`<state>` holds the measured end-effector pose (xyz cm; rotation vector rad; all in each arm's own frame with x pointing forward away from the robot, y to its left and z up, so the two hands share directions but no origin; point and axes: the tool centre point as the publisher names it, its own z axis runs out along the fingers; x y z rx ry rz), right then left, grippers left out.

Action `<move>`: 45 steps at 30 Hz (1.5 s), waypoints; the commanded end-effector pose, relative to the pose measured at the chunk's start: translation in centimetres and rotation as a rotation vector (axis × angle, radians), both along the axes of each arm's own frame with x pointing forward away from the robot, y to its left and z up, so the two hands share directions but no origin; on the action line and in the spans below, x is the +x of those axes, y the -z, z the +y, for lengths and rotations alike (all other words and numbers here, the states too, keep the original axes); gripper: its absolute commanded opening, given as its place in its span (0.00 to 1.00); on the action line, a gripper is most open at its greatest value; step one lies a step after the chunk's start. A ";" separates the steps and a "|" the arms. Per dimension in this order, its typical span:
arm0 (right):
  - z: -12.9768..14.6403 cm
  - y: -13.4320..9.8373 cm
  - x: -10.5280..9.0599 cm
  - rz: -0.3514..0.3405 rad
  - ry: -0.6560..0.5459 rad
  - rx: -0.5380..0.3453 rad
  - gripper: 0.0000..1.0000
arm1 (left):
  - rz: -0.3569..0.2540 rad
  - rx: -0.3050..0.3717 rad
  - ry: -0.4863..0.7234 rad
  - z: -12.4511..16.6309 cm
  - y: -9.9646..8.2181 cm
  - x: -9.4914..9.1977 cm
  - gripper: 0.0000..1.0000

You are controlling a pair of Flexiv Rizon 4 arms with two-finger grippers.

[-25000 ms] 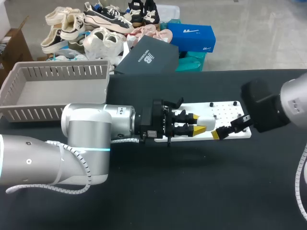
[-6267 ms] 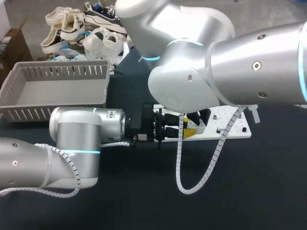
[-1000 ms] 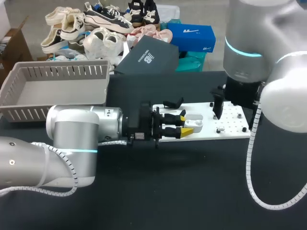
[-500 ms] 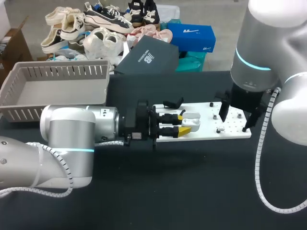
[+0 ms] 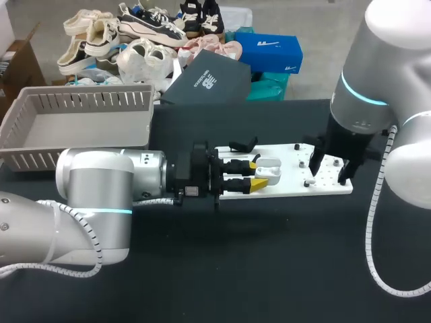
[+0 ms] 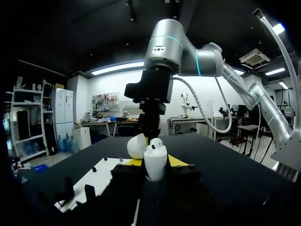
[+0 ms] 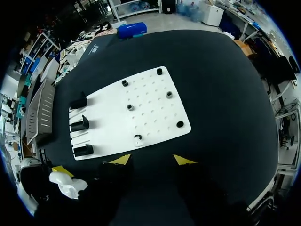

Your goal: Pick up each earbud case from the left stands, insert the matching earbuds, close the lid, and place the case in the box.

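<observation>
Left gripper [image 5: 259, 173] level, clamping lid-up earbud case [image 5: 271, 165]; right gripper [image 5: 328, 168] vertical above board [image 5: 293, 188], spread apart, empty.

Basket [image 5: 40, 138] left of board [image 5: 293, 176]; case [image 5: 271, 168] in left gripper [image 5: 259, 173] over board's left; right gripper [image 5: 328, 168] over right.

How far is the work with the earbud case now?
Done: the white case is off the stands, held in the left hand, lid open, one earbud seemingly seated. In hand: the right hand hangs open and empty over the white board. Left: any second earbud, closing the lid, and placing the case in the grey box, which shows no case.
</observation>
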<state>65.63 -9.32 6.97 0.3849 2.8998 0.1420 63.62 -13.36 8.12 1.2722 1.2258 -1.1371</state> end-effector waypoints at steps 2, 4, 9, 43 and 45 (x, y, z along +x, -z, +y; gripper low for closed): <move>-0.2 0.6 0.6 0.010 -0.015 0.036 0.49 | -0.002 -0.001 -0.007 0.0 0.0 -0.2 0.00; 0.0 0.7 0.8 0.009 -0.011 0.041 0.50 | -0.002 -0.001 -0.007 0.0 0.0 -0.2 0.00; 0.7 0.6 0.5 0.010 -0.034 0.056 0.49 | -0.002 -0.001 -0.007 0.0 0.0 -0.2 0.00; 2.2 3.7 2.0 0.021 0.075 0.108 0.39 | -0.002 -0.001 -0.007 0.0 0.0 -0.2 0.00; 2.1 3.8 2.1 0.023 0.078 0.112 0.37 | -0.002 -0.001 -0.007 0.0 0.0 -0.2 0.00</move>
